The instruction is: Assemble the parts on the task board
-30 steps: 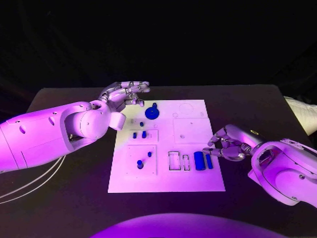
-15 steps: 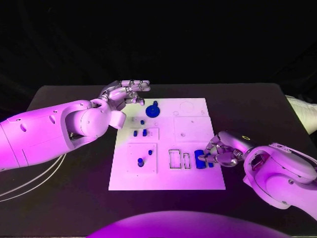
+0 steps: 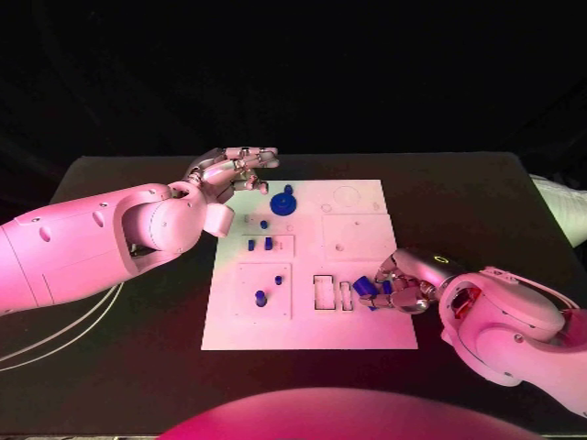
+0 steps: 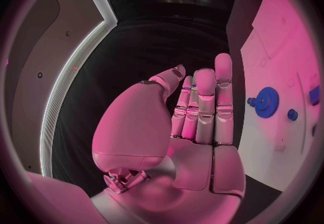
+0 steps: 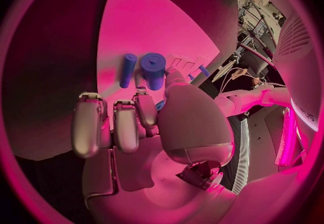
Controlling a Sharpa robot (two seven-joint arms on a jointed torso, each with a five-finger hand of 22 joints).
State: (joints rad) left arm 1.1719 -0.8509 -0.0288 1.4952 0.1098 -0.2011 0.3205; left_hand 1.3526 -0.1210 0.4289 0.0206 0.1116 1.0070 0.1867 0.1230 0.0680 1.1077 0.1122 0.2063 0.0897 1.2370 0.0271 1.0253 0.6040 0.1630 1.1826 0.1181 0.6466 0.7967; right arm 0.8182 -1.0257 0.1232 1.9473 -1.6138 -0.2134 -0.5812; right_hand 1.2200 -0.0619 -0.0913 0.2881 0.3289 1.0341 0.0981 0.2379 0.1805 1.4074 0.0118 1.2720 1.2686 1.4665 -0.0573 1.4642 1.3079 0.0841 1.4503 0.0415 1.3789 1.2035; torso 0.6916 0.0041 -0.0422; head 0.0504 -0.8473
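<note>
Black table, white task board: right hand pinches thick blue cylinder, tilted, beside slim blue peg; left hand far, empty, fingers straight.

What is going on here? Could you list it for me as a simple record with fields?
Setting: black table with a white task board in the middle
Parts: small blue pieces on the board, among them a blue gear
Left hand: at the board's far left corner, fingers straight, holding nothing
Right hand: at the board's right edge, fingertips at a thick blue cylinder; a thinner blue rod lies beside it
Grip: the cylinder is held
</note>
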